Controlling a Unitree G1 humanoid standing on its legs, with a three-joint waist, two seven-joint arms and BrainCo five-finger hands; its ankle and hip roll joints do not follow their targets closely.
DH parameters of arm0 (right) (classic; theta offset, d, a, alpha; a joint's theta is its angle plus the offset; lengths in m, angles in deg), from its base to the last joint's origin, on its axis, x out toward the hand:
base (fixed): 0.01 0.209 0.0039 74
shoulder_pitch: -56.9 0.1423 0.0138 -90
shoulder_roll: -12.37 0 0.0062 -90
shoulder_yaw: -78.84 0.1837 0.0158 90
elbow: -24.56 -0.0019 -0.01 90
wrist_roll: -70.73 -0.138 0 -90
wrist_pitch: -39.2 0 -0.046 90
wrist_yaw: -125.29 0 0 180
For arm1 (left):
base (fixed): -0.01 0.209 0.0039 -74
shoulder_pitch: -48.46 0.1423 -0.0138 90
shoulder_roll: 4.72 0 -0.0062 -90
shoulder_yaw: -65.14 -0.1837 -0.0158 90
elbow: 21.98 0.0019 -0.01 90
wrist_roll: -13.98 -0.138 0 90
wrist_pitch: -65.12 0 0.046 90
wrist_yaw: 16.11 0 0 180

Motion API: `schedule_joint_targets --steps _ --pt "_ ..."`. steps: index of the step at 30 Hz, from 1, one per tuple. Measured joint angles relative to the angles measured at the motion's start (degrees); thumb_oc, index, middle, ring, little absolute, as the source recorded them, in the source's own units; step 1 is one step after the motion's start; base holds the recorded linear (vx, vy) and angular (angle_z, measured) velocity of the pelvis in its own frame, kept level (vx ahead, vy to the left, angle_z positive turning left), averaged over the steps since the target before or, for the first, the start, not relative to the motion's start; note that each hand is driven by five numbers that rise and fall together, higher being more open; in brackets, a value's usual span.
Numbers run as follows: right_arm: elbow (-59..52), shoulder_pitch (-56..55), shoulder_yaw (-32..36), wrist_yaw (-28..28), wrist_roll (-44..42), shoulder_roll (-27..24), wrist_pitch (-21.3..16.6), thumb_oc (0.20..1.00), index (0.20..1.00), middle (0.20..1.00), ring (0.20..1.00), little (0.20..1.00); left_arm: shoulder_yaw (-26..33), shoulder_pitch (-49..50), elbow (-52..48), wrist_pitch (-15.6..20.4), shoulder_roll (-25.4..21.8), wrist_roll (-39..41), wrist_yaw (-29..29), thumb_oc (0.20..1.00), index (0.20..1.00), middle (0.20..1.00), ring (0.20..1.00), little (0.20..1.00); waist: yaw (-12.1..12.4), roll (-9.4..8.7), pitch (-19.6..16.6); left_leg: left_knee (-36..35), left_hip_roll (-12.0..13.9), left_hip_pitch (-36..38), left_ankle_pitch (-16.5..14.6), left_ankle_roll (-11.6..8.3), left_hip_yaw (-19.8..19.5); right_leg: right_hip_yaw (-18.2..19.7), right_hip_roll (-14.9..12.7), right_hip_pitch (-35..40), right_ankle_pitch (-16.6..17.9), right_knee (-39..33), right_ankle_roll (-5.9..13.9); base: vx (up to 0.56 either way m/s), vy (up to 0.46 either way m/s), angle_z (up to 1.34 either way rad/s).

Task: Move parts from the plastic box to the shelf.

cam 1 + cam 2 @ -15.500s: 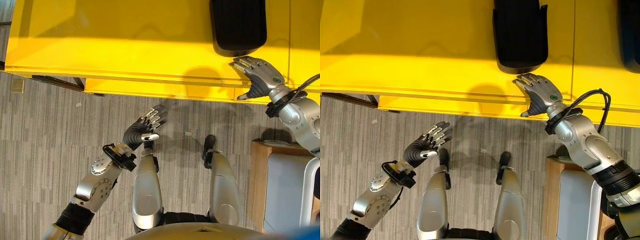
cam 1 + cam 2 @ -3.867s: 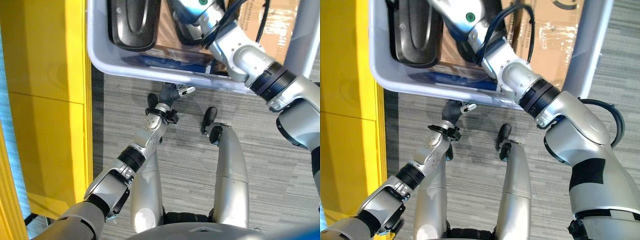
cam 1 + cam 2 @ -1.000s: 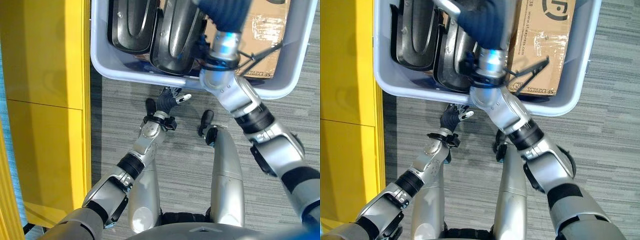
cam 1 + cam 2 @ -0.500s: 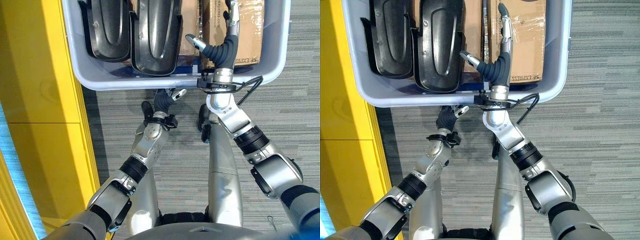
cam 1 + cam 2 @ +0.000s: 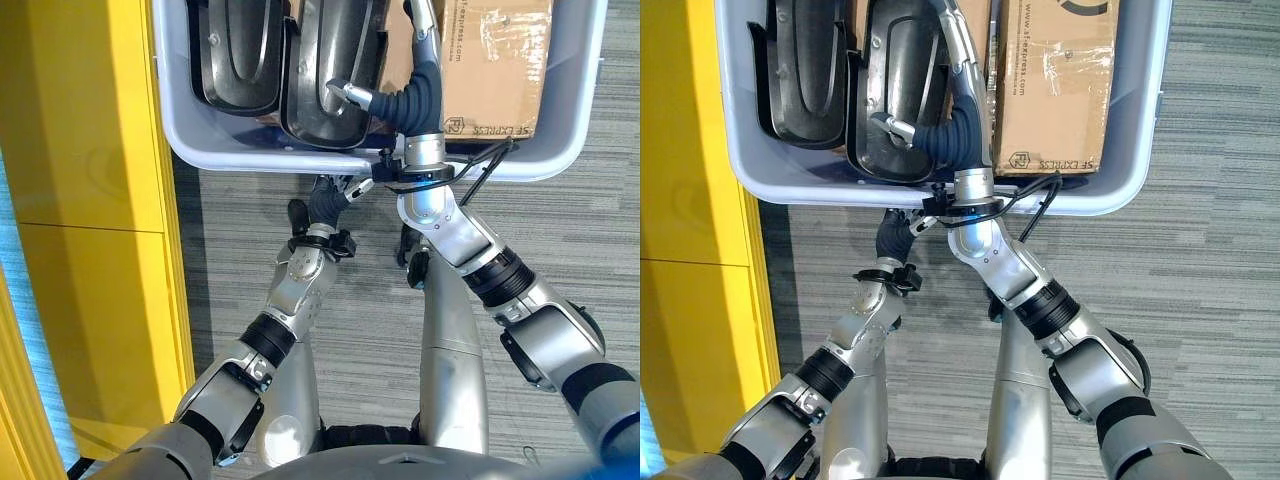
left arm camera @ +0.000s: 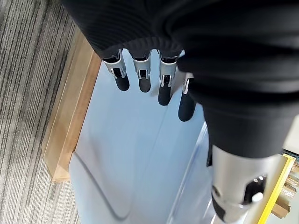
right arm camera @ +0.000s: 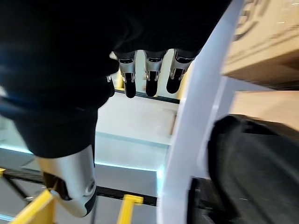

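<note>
I seem to stand in a warehouse or parts-handling workshop: grey striped carpet floor, a bright yellow metal shelf at my left, and before me a pale grey plastic box holding black moulded plastic parts and a taped brown cardboard carton.

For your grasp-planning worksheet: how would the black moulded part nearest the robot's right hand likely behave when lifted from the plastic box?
The black moulded part looks like a rigid shell, so probably stiff and light. Its glossy curves may slip under the right hand.
</note>
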Motion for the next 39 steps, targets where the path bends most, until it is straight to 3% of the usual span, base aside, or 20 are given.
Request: schedule_joint_targets --steps 3,6,12,18,23,30,39 --pt "6.91 0.02 0.09 1.79 -5.6 0.21 1.76 1.0 1.0 1.0 1.0 1.0 0.2 -0.3 0.02 0.05 -0.08 -0.04 0.55 1.0 1.0 1.0 1.0 1.0 0.28 0.02 0.01 0.2 -0.01 -0.85 -0.02 -0.04 -1.07 -1.05 -0.14 -0.07 -0.2 0.01 -0.25 0.0 0.028 0.08" --pt "10.99 -0.16 1.02 3.77 -10.75 0.37 1.11 1.0 1.0 1.0 1.0 1.0 0.71 -1.02 0.23 0.17 -0.04 -0.03 0.2 1.0 1.0 1.0 1.0 1.0 0.28 0.02 0.01 0.63 -0.02 -2.01 -0.07 -0.09 -1.25 -1.16 -0.39 -0.96 -0.19 0.06 -0.23 0.0 0.07 0.01" --pt "11.01 0.18 1.74 3.24 -12.37 0.39 -1.02 1.0 1.0 1.0 1.0 1.0 0.75 -2.6 1.49 0.71 0.21 -0.06 -0.45 1.0 1.0 1.0 1.0 1.0 0.07 0.03 0.0 1.75 -0.33 -3.33 -0.31 -0.2 -1.31 -1.08 -0.85 -1.77 -0.02 0.23 0.09 0.0 0.067 0.01" --pt "12.85 3.0 0.39 0.97 -13.4 1.17 -0.41 1.0 1.0 1.0 1.0 1.0 0.64 -4.37 2.68 1.02 0.22 -0.1 -1.15 1.0 1.0 1.0 1.0 1.0 0.11 0.05 -0.01 2.63 -0.55 -4.63 -0.39 -0.07 -1.62 -1.2 -0.96 -2.36 0.38 0.13 0.65 0.0 0.047 0.01" --pt "15.06 5.69 1.3 0.62 -16.62 2.97 -3.32 1.0 1.0 1.0 1.0 1.0 -0.25 -6.46 3.46 1.64 -0.1 -0.1 -1.11 1.0 1.0 1.0 1.0 1.0 0.77 0.32 -0.13 3.63 -0.61 -6.97 -0.26 -0.14 -2.88 -2.27 -1.18 -3.49 0.36 0.43 0.61 0.01 0.03 0.06" --pt "15.87 6.68 0.71 2.89 -17.29 2.69 -0.88 1.0 1.0 1.0 1.0 1.0 -0.25 -6.66 3.69 1.64 -0.16 -0.06 -1.52 1.0 1.0 1.0 1.0 1.0 0.8 0.34 -0.13 4.33 -0.67 -7.19 -0.31 -0.09 -3.26 -2.46 -1.54 -3.58 0.06 1.3 0.5 0.01 0.023 0.02" --pt "20.99 10.2 1.21 4.23 -23.33 3.9 -0.95 1.0 1.0 1.0 1.0 1.0 -0.31 -9.1 6.35 1.7 0.05 0.07 -2.68 1.0 1.0 1.0 1.0 1.0 0.56 0.93 -0.48 5.84 -0.94 -8.66 -0.61 -0.31 -4.03 -2.8 -1.96 -4.02 -0.23 2.18 0.19 0.04 0.065 0.03"
